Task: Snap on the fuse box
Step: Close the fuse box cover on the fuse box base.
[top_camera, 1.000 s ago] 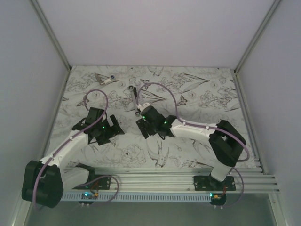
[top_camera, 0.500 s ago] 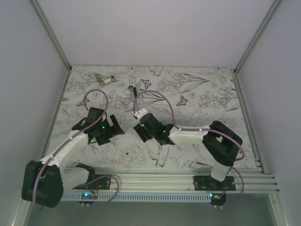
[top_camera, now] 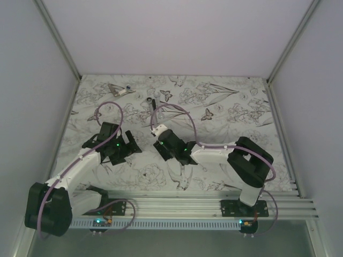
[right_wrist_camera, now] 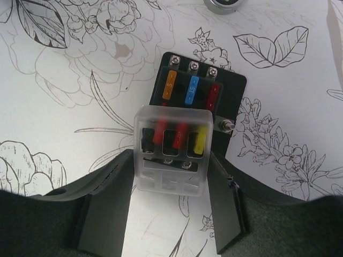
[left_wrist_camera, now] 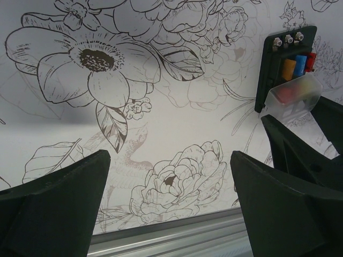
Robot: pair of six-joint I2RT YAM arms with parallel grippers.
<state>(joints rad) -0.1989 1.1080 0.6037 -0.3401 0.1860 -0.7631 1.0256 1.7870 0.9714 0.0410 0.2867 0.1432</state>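
The fuse box point(right_wrist_camera: 199, 88) is a black squarish box lying flat on the flower-print mat, with orange, blue and red fuses showing in its far row. My right gripper point(right_wrist_camera: 170, 158) is shut on a clear plastic cover point(right_wrist_camera: 170, 150) and holds it over the box's near half; red and yellow fuses show through it. In the left wrist view the box point(left_wrist_camera: 282, 64) and cover point(left_wrist_camera: 295, 93) sit at the right. In the top view the right gripper point(top_camera: 163, 147) hides the box. My left gripper point(left_wrist_camera: 170, 158) is open and empty, to the left of the box point(top_camera: 128, 145).
A metal piece point(top_camera: 119, 90) lies at the back left of the mat, and a small round metal part point(top_camera: 148, 100) lies behind the right gripper, also in the right wrist view point(right_wrist_camera: 224, 4). An aluminium rail point(top_camera: 187, 203) runs along the near edge.
My right arm has come down a little to the clear cover. The left arm has not moved.
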